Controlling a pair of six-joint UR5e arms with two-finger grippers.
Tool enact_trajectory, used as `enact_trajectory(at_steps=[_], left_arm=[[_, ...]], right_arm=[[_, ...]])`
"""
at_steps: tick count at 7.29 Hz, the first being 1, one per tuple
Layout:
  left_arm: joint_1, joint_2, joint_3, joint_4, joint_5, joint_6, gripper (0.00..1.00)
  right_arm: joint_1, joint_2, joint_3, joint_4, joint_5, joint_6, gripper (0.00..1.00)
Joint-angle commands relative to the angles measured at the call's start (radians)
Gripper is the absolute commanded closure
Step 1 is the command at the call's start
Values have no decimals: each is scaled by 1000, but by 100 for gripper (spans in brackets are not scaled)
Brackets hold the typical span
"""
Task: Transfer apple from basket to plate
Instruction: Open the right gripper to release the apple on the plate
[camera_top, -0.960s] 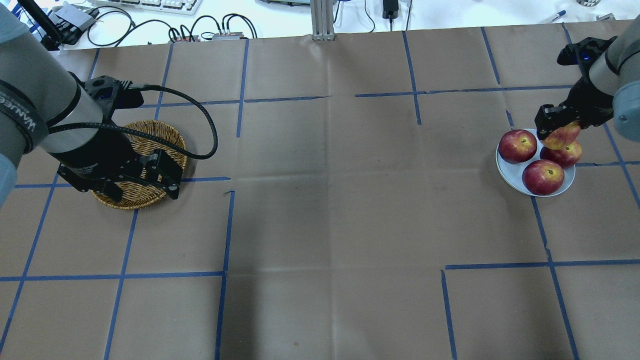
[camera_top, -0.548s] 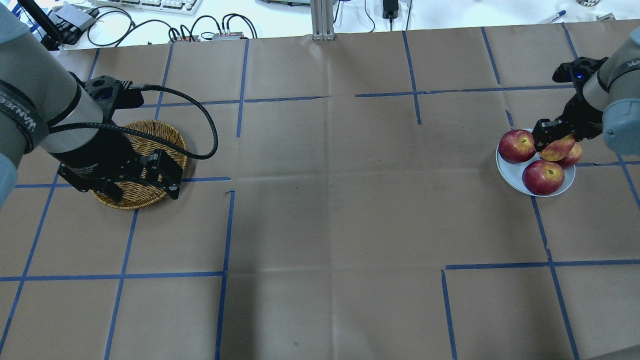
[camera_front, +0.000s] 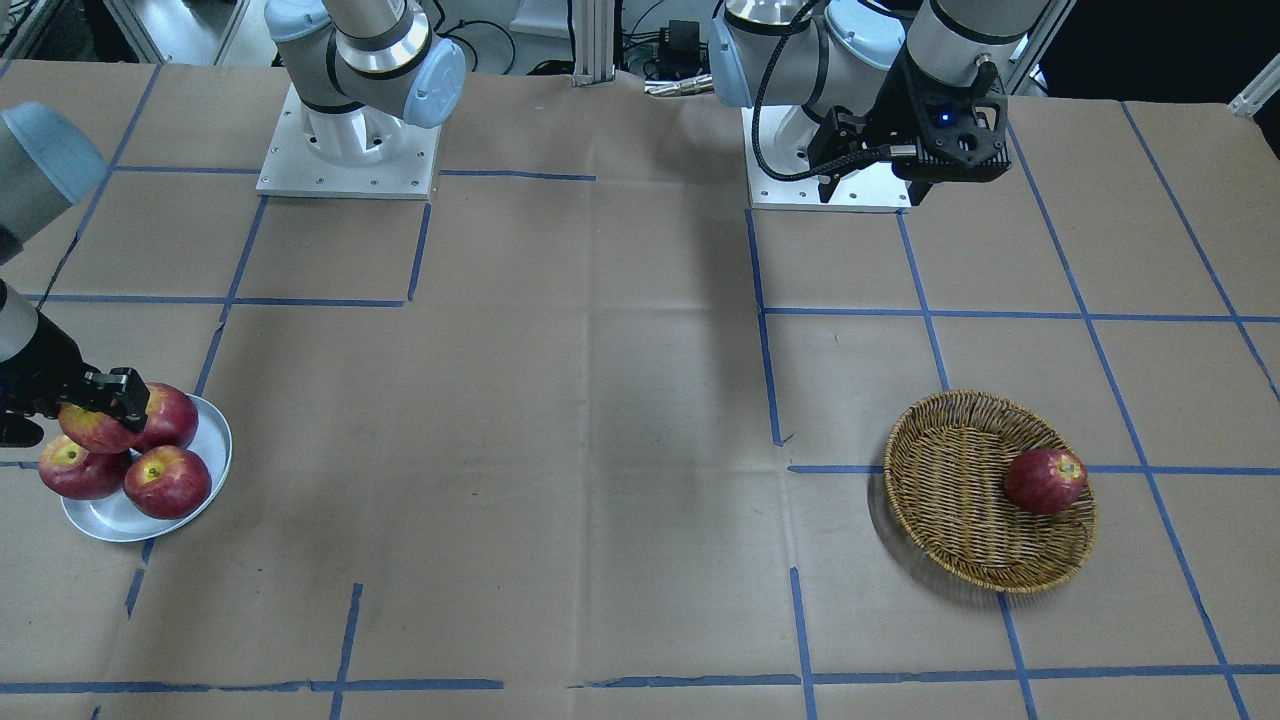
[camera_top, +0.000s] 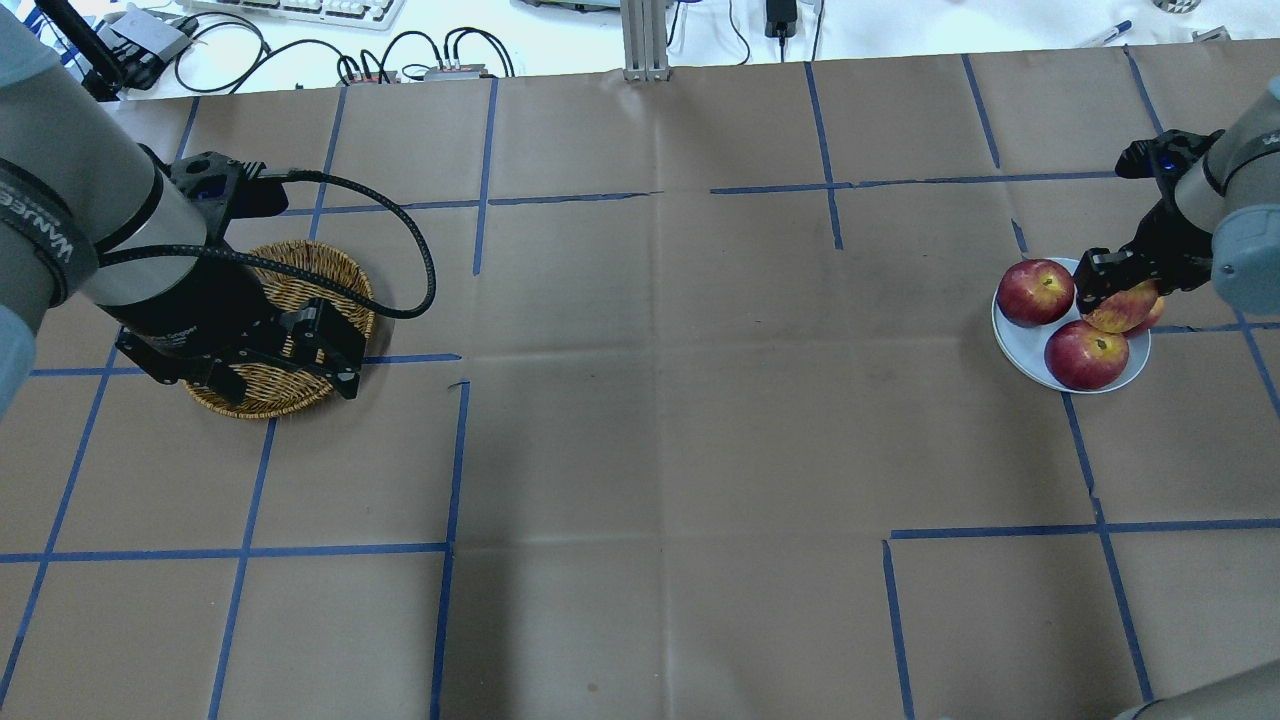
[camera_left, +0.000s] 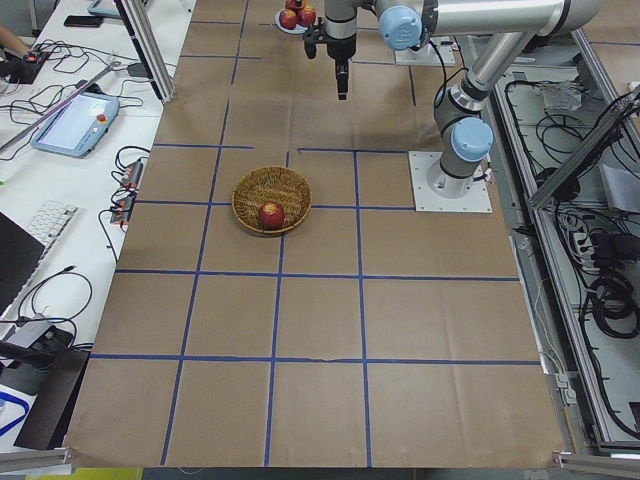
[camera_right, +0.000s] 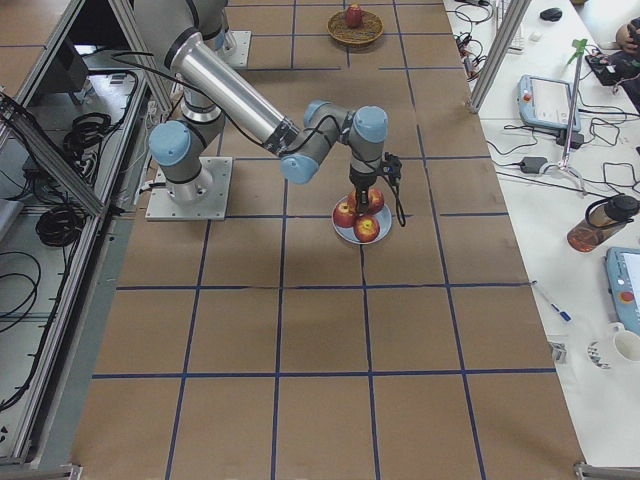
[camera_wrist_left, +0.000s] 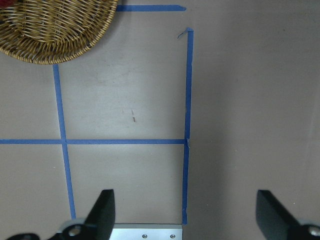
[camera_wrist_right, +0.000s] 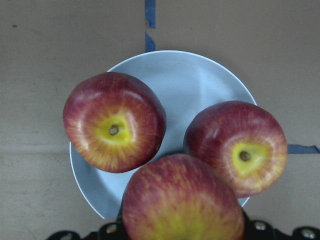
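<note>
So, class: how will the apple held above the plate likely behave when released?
Round and glossy, the apple will probably roll. The plate is shallow and crowded by three other apples, so it may lodge against them or slip off the rim.

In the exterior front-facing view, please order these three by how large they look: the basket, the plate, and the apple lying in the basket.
1. basket, the widest
2. plate, somewhat narrower, partly covered by apples
3. apple in the basket, clearly the smallest

Bright, even overhead light — soft shadows, sharp focus, no glare.
</note>
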Motion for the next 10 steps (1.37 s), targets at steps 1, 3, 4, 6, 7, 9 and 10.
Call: enact_trajectory(at_steps=[1,3,4,6,7,9,10], left_arm=[[0,0,0,0,1,0,1],[0,0,0,0,-1,0,1],[0,0,0,0,-1,0,1],[0,0,0,0,-1,0,1],[0,-2,0,0,-1,-2,1],[0,-2,0,0,-1,0,1],[0,0,0,0,-1,-2,1]], right_arm=[[-1,7,0,-35,0,1,36],[-1,21,-8,-43,1,10,0],[1,6,-9,-43,3,14,0],[25,-23,-55,-17,15,26,0],[59,-76,-90,88,21,55,0],[151,-178,-133,276,21,168,0],[215,-230,-130,325,17,269,0]])
